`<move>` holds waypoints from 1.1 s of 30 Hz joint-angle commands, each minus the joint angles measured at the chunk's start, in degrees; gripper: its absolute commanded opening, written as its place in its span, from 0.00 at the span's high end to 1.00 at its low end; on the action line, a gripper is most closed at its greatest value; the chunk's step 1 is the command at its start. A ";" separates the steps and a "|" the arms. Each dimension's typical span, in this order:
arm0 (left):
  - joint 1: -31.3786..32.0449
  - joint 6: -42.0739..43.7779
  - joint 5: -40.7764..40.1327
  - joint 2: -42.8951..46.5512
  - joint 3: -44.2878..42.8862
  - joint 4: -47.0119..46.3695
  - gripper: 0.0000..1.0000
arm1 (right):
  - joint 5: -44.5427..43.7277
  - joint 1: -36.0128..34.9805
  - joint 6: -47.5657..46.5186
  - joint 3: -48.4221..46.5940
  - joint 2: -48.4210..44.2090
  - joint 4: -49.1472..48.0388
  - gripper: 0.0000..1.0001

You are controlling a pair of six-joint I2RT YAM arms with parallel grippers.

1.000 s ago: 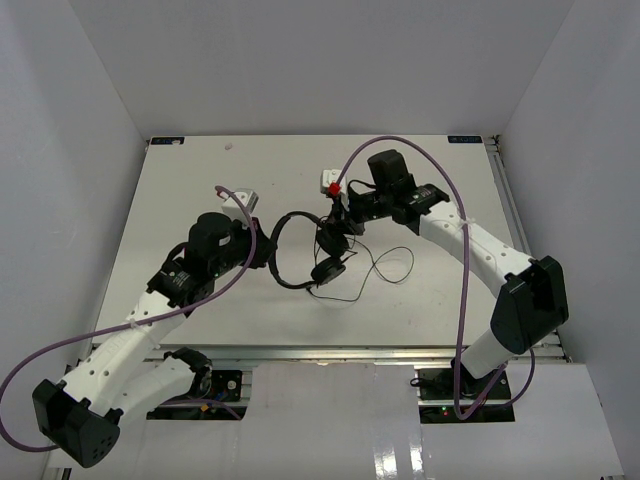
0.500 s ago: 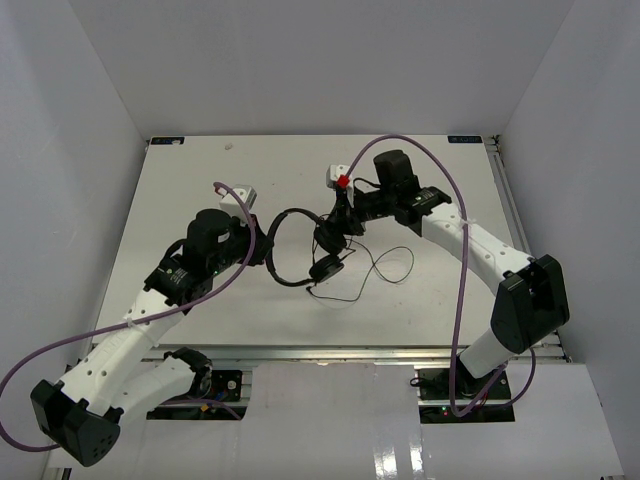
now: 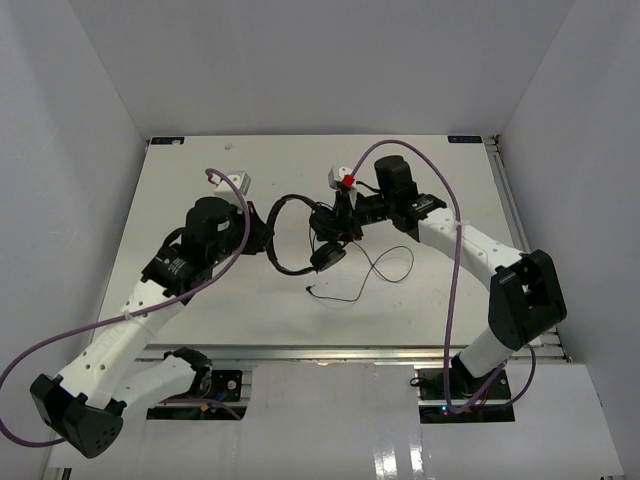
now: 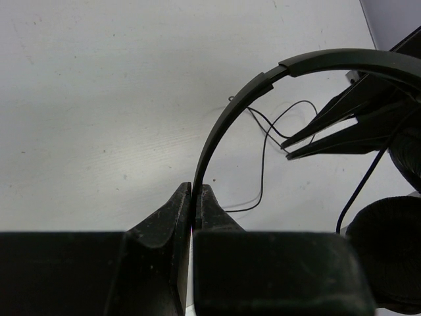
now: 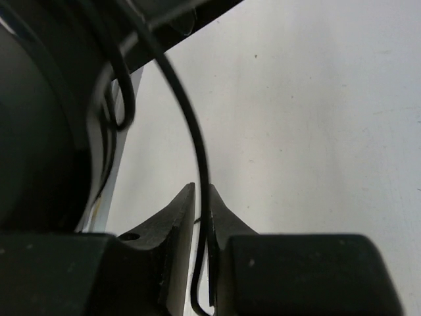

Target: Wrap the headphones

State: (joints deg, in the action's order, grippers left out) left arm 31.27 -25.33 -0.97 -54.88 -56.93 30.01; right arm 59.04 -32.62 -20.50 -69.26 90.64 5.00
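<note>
"Holding the headphones [image 3: 326,257], which arm is that?"

"Both have a part. The headphones hang between the two arms, over the middle of the surface [image 3: 200,180]. The thin headband [image 4: 223,118] arches out to the left, and the left gripper [image 4: 195,194] has its jaws pressed flat on it."

"And the earcups?"

"The two round earcups [image 4: 388,250] sit at the right end of the arch, one beyond the other in the top view. Whether the nearer one touches the surface I cannot tell."

"Where does the cord go?"

"The cord [image 5: 197,131] runs down between the jaws of the right gripper [image 5: 202,197]. They stand narrow around it, just beside the farther earcup. Beyond them the cord lies in a loose loop on the surface, off to the right. It ends in the plug [image 3: 310,290], which lies nearer the arms' bases than the earcups do."

"Anything around all this?"

"White walls [image 3: 300,70] on three sides of the surface."
</note>
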 commanded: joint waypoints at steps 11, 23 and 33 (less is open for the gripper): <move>0.11 -7.89 -2.07 -1.29 -11.57 2.51 1.00 | 12.19 -0.18 23.29 6.82 6.30 -36.38 0.63; 0.11 -14.46 -5.67 -1.10 -15.24 2.95 1.00 | 14.68 -0.60 59.25 14.17 13.49 -83.56 0.58; 0.11 -19.03 -10.38 -1.06 -14.63 -0.29 1.00 | 8.72 -1.35 42.26 18.09 6.78 -63.88 0.57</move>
State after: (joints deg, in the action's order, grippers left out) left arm 31.27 -40.56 -8.43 -57.25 -69.47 34.21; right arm 71.39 -33.14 33.91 -52.07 102.76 -68.14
